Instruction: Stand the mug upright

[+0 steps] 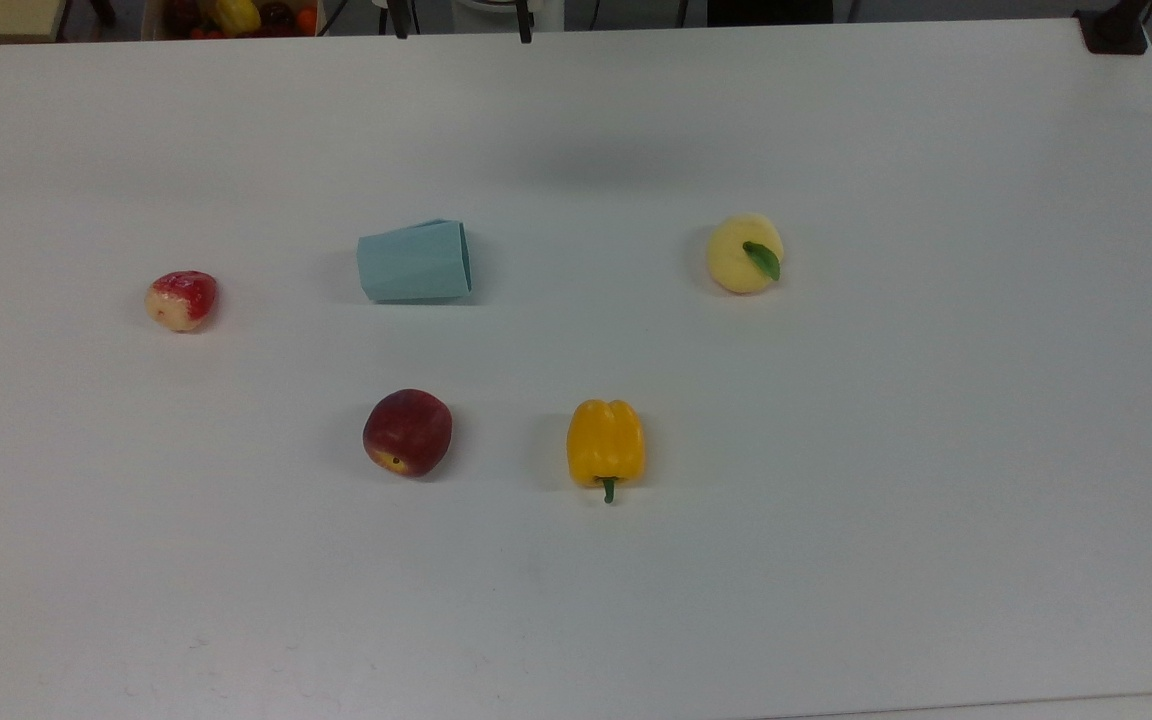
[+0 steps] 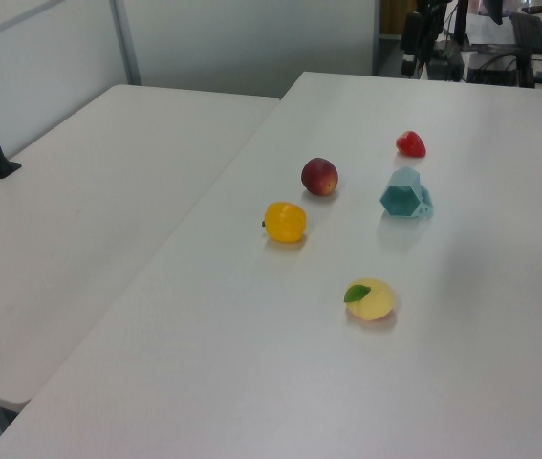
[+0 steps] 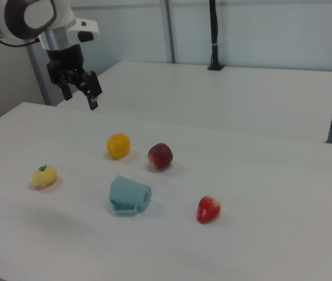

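A: Five things on the table (image 1: pixel 886 480): mug (image 1: pixel 414 261), strawberry (image 1: pixel 181 299), peach (image 1: pixel 407 432), pepper (image 1: pixel 605 442), yellow fruit (image 1: pixel 745 253). Mug lies on its side, wide rim toward the top view's right, narrow base toward the strawberry.

B: Gripper (image 3: pixel 79 88)?

A: High in the right view, well apart from everything, fingers apart, holding nothing. Task not begun, by my reading.

B: How will the mug handle?

A: Likely light and rigid, thin-walled. Facets give flat faces, so less rolling than a round cup, but the smooth sides may slip. In the right view a handle-like loop shows against the table on its near side.

B: Where to take hold?

A: I'd pinch the wall at the open rim, one finger inside, then pivot it over the base. Gripping across the taper risks it squirting out.

B: Room?

A: Plenty. Fruits stand well apart from the mug; peach is nearest. Table edges are far off, so tipping it up toward the strawberry side looks unobstructed.
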Controlling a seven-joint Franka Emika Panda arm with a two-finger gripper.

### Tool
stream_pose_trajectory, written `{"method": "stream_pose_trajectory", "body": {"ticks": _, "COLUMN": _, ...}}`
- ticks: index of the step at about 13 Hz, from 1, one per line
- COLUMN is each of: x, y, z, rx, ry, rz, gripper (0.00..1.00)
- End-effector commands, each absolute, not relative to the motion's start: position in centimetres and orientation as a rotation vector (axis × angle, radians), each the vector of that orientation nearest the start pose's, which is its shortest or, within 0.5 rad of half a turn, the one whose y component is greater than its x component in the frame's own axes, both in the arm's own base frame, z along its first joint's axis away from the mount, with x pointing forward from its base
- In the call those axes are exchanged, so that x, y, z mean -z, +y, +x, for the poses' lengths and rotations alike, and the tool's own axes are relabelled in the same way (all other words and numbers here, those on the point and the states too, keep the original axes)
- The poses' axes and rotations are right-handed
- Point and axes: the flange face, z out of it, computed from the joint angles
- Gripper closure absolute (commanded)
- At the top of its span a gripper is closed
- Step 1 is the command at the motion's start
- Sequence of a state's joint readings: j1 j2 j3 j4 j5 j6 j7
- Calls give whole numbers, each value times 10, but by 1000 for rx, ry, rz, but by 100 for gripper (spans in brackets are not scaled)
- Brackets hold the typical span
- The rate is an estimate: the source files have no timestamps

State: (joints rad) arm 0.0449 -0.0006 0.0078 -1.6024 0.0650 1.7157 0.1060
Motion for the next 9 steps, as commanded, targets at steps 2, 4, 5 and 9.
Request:
{"method": "stream_pose_trajectory", "body": {"ticks": 2, "x": -623, "y": 37, "z": 566, "rx": 190, "ry": 55, "rz": -3077, "gripper": 0}}
{"method": "stream_pose_trajectory", "body": {"ticks": 4, "x": -623, "y": 37, "z": 565, "rx": 190, "ry": 50, "rz": -3077, "gripper": 0}}
{"method": "stream_pose_trajectory", "body": {"ticks": 5, "x": -622, "y": 37, "z": 565, "rx": 187, "ry": 1, "rz": -3080, "gripper": 0}}
{"method": "stream_pose_trajectory", "body": {"ticks": 9, "x": -615, "y": 31, "z": 565, "rx": 174, "ry": -253, "rz": -3125, "gripper": 0}}
